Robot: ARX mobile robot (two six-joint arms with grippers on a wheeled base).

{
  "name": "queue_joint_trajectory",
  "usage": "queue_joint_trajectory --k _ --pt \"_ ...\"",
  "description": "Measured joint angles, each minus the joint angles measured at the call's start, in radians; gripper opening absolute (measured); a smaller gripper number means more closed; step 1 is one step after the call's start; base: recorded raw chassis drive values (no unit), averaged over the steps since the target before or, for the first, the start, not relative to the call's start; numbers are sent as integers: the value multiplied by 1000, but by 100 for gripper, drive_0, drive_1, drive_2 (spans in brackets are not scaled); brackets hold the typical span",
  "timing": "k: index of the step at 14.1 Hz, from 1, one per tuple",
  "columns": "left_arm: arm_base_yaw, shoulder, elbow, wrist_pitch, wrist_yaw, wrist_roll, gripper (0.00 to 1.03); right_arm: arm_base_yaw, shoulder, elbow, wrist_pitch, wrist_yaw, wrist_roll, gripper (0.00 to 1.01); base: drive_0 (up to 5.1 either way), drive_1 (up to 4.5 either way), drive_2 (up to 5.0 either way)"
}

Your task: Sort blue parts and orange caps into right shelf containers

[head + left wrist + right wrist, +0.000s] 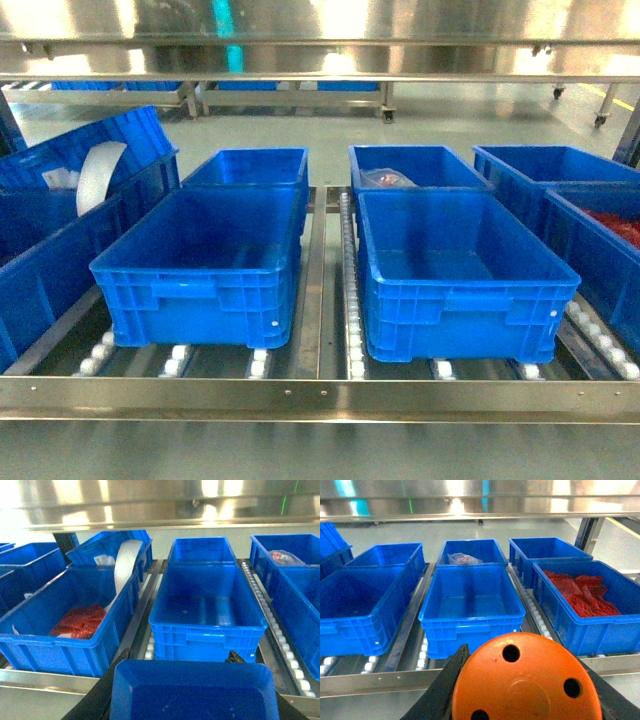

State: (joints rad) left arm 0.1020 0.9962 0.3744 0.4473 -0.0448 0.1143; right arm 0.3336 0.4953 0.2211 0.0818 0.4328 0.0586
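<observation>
A steel roller shelf [320,395] carries rows of blue plastic crates, seen from in front and slightly above. At far left, a tilted crate [80,150] holds a curl of white sheet [98,172]; the left wrist view shows the crate in front of it [60,630] with a heap of red material [80,621] on its floor.

In the middle stand two large front crates, both apparently empty: the left one [205,265] and the right one [455,275], each with a smaller crate behind. The rear crate on the right [410,165] holds a clear bag with something reddish inside [385,180]. At far right, another crate [590,605] is filled with red crinkled material [582,594].

Neither arm shows in the head view. In the left wrist view, the left tool [192,690] is closed on a blue part [192,692], its flat face filling the bottom of the picture between dark fingers. In the right wrist view, the right tool [525,680] grips an orange cap [525,680], its holed top facing the camera. Both are held level and short of the shelf, probably lined up with the empty front crates ready for dropping in
</observation>
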Motion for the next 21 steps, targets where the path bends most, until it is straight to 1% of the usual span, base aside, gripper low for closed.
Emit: queue_joint_trajectory --k 21 --pt "1 0 -2 -1 0 0 44 0 0 -2 -3 -2 -3 43 0 0 0"
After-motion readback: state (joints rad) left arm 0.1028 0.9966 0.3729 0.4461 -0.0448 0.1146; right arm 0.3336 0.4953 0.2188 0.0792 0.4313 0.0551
